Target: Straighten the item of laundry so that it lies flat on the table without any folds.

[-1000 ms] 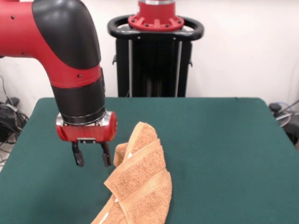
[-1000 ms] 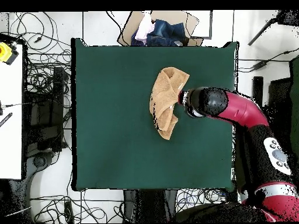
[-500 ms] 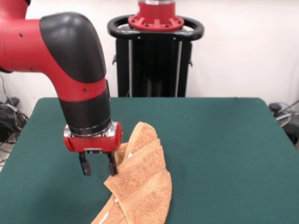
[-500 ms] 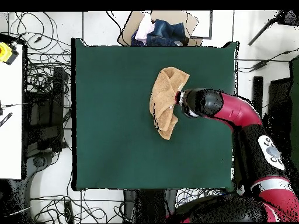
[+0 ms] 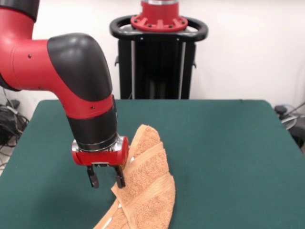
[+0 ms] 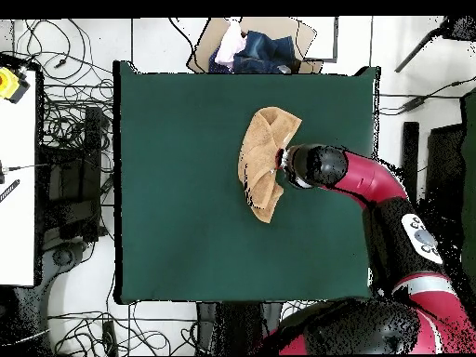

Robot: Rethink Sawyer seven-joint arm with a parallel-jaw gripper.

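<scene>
Black fingers of the gripper stand apart, holding nothing. One fingertip touches the folded towel's edge on the table.

Red and black arm: reaching in from the upper left of the front view, bending at a black elbow joint, then pointing steeply downward with a slight tilt. Wrist: showing a black sleeve above a red collar with a silver ring. Claw: hanging just below the collar, pointing down, keeping two short dark fingers spread with a clear gap between them. Overhead view: stretching from the red base at the lower right, angling up and leftward, ending in the rounded black wrist.
</scene>
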